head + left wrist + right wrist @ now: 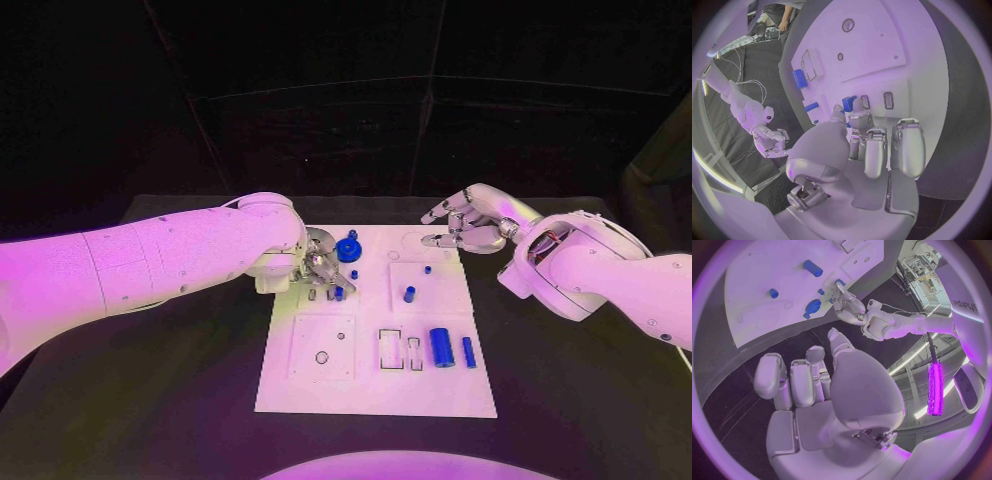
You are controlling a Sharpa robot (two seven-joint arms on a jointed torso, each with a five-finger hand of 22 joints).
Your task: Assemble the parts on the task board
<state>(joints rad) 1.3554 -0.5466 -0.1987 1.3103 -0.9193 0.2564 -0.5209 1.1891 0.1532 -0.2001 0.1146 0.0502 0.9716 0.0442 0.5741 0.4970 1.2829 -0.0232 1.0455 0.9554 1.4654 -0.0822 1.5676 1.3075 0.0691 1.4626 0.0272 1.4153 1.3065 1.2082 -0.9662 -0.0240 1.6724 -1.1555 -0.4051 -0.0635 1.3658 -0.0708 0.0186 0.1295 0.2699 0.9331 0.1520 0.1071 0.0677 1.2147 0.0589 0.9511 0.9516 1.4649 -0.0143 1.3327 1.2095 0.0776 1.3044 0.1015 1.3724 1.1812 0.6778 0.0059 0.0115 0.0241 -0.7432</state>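
In the head view the white board [378, 325] lies mid-table [173, 400]. The left hand [320, 268] rests over its far left part, fingertips at a small blue piece [336, 292] — whether it grips that piece I cannot tell. A blue gear [348, 249] sits just beyond.

The left wrist view shows fingers [857, 120] at a blue piece [848, 102].

In the right wrist view the right hand [826, 390] hovers off the board's far right corner — fingers loosely apart, holding nothing.

A black table [173, 400] stands before dark wall panels [433, 120] under purple light.
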